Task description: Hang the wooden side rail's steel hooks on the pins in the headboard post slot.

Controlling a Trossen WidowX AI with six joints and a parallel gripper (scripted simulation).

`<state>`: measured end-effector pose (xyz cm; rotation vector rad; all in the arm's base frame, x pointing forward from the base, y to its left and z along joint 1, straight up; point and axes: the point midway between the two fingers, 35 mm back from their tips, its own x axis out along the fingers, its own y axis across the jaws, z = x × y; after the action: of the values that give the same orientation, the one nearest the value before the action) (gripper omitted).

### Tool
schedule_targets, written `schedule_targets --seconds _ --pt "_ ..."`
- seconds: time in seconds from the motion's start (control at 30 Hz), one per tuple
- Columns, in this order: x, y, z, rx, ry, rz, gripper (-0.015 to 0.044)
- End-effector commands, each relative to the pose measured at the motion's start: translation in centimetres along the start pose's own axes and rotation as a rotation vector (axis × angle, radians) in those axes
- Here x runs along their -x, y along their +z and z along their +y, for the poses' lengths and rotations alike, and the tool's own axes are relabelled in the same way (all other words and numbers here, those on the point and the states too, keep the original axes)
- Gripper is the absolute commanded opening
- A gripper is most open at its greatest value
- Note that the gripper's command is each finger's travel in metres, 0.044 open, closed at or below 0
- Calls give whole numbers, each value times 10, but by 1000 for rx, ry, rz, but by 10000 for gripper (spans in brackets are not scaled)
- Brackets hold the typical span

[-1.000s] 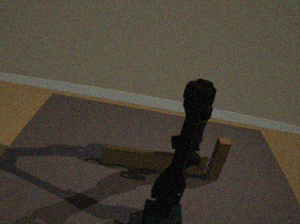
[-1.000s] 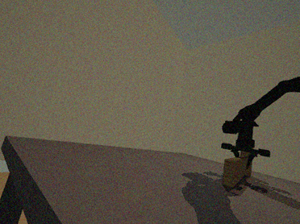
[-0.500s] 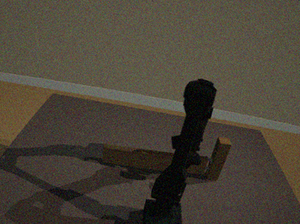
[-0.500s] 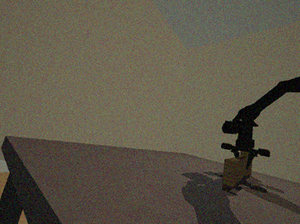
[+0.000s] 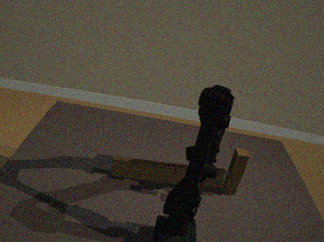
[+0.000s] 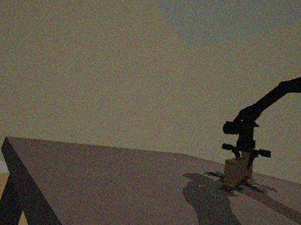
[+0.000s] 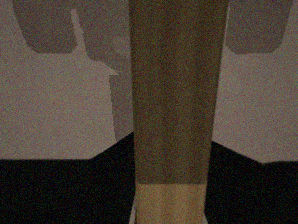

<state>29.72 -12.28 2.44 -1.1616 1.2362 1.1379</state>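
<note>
The wooden side rail stands on edge, long and nearly level. Its right end in the top view is right beside the upright wooden headboard post. Whether they touch cannot be told. My gripper is shut on the rail from above, near its post end, with one finger on each side. The arm hides part of the rail in the top view. The steel hooks, the slot and the pins cannot be made out, so whether the hooks sit on the pins is not visible.
The dark tabletop lies under the rail and post. The arm's base stands at the near side in the top view. Arm shadows fall across the table left of the base and below the rail.
</note>
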Motion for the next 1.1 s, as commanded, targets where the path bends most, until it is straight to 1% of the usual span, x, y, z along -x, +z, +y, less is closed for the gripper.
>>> schedule_targets --seconds 0.0,1.07 --pt "2 -1 -2 3 -8 3 0" --pt "1 -5 -1 3 -8 3 0"
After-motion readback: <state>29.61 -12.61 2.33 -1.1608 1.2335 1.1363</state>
